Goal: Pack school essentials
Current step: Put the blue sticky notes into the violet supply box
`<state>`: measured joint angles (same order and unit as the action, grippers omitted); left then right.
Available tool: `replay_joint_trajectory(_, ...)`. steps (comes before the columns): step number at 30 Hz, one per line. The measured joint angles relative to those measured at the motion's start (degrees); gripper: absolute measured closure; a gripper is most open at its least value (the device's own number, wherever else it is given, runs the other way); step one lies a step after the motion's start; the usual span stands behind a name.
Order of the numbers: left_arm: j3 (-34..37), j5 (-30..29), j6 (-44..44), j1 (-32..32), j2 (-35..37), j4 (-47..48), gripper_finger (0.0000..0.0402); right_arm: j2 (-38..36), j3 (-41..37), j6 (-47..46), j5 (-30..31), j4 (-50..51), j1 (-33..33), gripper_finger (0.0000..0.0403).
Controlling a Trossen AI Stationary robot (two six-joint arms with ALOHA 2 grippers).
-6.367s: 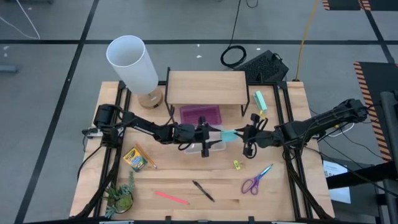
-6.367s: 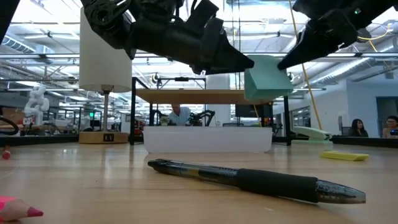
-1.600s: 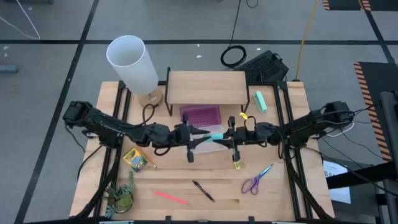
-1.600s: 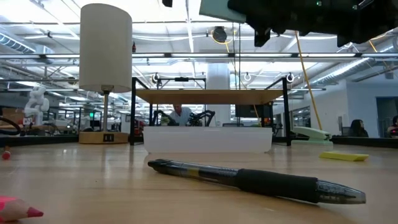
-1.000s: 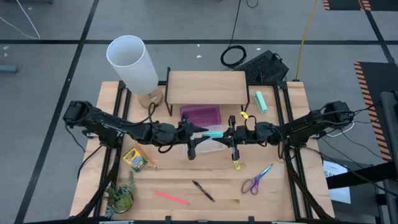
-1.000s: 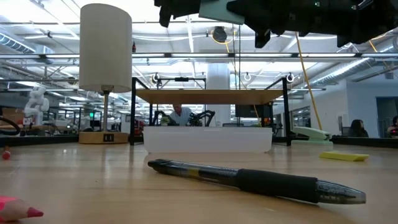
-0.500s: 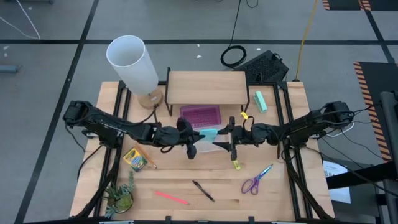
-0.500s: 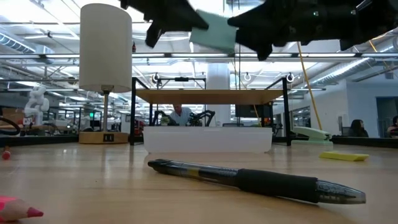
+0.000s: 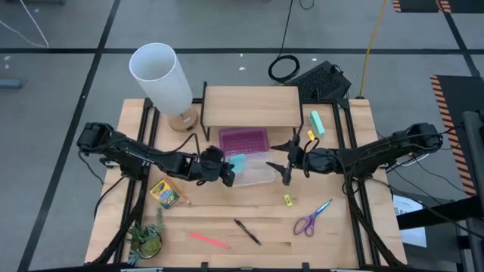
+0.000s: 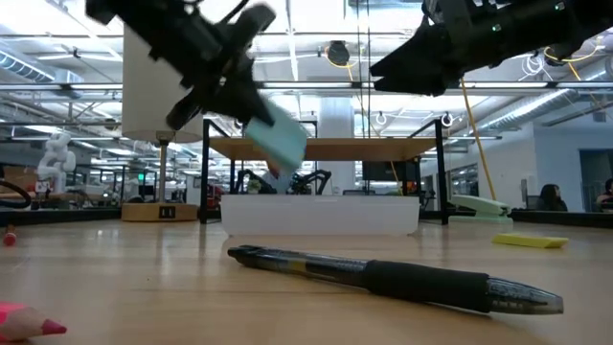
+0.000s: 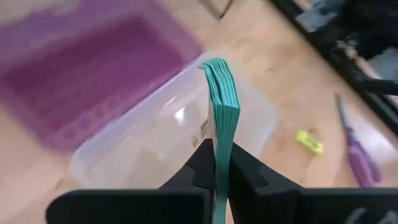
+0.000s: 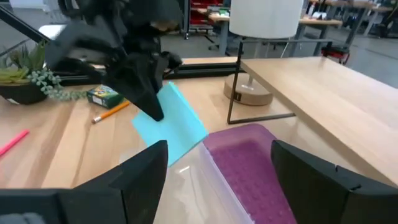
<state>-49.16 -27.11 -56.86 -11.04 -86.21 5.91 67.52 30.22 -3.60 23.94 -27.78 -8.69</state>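
Note:
The light-blue note pad [image 9: 237, 162] hangs over the left end of a clear open container [image 9: 257, 175], with my left gripper [image 9: 225, 173] shut on it. The low view shows the pad [image 10: 278, 139] tilted below that gripper [image 10: 235, 96], above the container's rim. My right gripper [image 9: 286, 164] stands open just right of the container, touching nothing; its wrist view shows the pad [image 12: 177, 121] ahead of its spread fingers. On the table lie a crayon box [image 9: 165, 193], a black pen [image 9: 247, 232], a pink stick [image 9: 208, 240], scissors [image 9: 311, 218] and a small yellow piece [image 9: 288, 199]. My left gripper pinches the note pad across its two flat faces, at one edge [image 11: 219, 163], between its two fingers [image 11: 202, 171]. The fingers slant down from the table's left. The pad sticks out past the fingertips, tilted and lifted clear above the container [image 11: 155, 149].
A purple lid [image 9: 243, 140] lies just behind the container, under a wooden shelf [image 9: 251, 106]. A white lamp [image 9: 162, 75] stands at the far left, a mint-green block [image 9: 316, 122] at the far right, and a small green plant [image 9: 147, 240] at the near left corner.
The pad was up high between both grippers. My right gripper has let go of it and shifted slightly to the left. My left gripper has carried the pad down and to the left, tipping it to a slant over the container.

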Motion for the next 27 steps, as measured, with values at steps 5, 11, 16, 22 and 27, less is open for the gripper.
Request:
replay_joint_trajectory(5,4.79,-0.42,-8.91,-0.02,-0.07,-3.28,0.0385,-0.04,0.00,-0.26,0.00,1.24,0.00,0.0126)
replay_joint_trajectory(11,6.99,-0.35,-11.45,-0.30,-0.07,-8.14,0.0378,-0.04,0.00,-0.27,0.01,1.67,0.00,0.0126)
replay_joint_trajectory(16,6.99,-0.40,-10.91,-0.16,-1.03,-8.00,0.0373,-0.04,0.00,-0.28,0.02,1.70,0.00,0.0126)
replay_joint_trajectory(22,6.97,0.61,-9.80,-0.45,-1.29,-12.43,0.0385,-0.04,0.00,-0.28,0.02,1.96,0.00,0.0126)
replay_joint_trajectory(27,6.97,1.57,-9.91,-0.43,-1.66,-11.63,0.0376,-0.03,0.00,-1.38,0.02,2.14,0.00,0.0126)
